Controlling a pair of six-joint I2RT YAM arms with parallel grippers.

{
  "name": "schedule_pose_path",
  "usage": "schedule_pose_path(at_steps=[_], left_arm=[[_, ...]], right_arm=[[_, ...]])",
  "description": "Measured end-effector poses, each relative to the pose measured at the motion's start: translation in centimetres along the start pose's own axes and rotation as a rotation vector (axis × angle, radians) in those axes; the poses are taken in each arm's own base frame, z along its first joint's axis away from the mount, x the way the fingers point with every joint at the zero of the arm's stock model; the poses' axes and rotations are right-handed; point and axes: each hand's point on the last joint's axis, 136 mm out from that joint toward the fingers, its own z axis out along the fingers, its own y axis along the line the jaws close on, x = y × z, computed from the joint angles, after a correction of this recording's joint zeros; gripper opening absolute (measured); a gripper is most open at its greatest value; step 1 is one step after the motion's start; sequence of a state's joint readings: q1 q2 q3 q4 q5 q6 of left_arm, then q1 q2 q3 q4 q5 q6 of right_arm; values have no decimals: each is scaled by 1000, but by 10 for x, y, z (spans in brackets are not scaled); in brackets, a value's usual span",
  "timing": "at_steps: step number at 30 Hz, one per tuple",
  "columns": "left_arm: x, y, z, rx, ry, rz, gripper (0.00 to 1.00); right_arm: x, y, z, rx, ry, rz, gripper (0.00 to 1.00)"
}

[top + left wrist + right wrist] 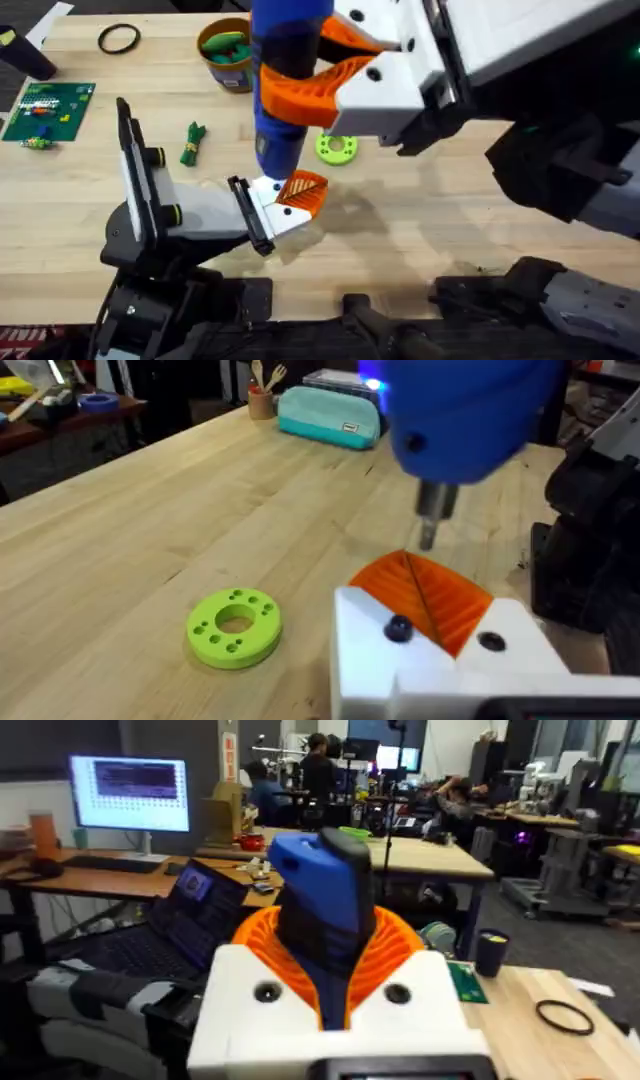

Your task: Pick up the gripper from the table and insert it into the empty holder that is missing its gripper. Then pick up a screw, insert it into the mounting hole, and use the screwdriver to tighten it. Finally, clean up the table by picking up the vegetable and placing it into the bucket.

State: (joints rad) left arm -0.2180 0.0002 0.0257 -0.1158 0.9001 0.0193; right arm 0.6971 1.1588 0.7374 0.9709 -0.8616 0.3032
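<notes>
Screwdriver [285, 90], thick bright-blue plastic cylinder with a black cap, hangs upright in the right gripper [325, 75], whose orange ribbed jaws are clenched around its handle. Its short metal tip [428, 525] hovers just above the small orange lattice finger [303, 192] seated in the white wedge-shaped holder [215, 212]. Seating well probably means keeping the shaft vertical, centring over the mounting hole, then lowering gently before turning. Beyond the holder lie a green ring [336, 148], the green vegetable [192, 143] and the orange-rimmed bucket [226, 55]. The left jaws are closed.
</notes>
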Motion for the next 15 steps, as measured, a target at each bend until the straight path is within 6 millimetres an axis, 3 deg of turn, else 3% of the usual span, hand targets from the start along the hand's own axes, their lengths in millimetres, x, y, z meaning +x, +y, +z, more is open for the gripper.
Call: schedule_pose_path(at_steps=[15], left_arm=[[0,0,0,0,0,0,16]], right_arm=[[31,-4,9,-18,61,92,72]])
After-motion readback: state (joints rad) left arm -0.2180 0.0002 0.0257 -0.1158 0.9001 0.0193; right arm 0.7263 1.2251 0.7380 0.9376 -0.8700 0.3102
